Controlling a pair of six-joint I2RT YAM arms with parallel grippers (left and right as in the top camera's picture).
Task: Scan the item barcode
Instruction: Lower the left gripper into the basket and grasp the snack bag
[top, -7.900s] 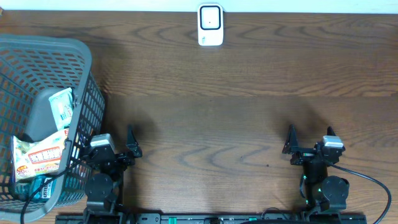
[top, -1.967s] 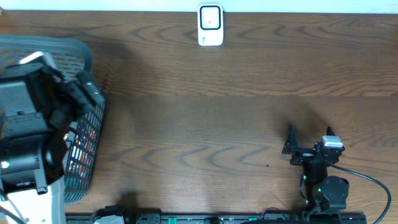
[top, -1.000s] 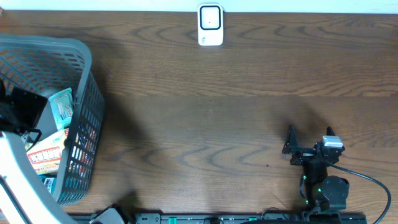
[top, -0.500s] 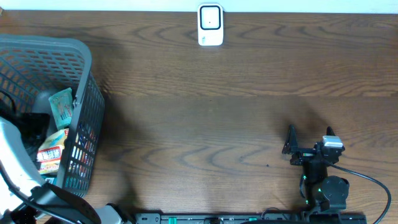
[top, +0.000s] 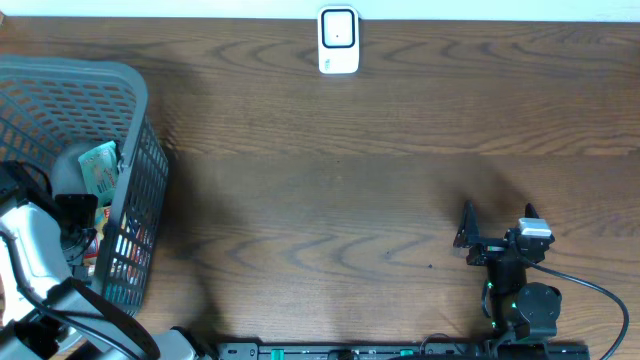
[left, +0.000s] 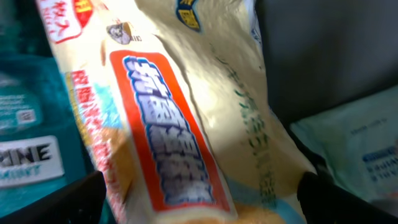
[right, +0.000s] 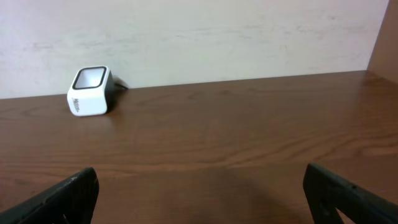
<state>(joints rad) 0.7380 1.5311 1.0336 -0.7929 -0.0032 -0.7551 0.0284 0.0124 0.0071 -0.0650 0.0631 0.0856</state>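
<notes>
Cream packet (left: 186, 124) beneath open left pincer (left: 205, 200)

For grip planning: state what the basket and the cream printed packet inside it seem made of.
Basket: likely moulded grey plastic, matte; open lattice walls, thick rim.
Cream printed packet: apparently thin plastic film, glossy; creases catch bright highlights.

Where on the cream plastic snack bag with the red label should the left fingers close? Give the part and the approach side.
Pinch the cream plastic snack bag across its narrow width, at the red label. Come from above into the grey mesh basket: the bag lies slanted over the neighbouring packs, and the open left fingers straddle it.
</notes>
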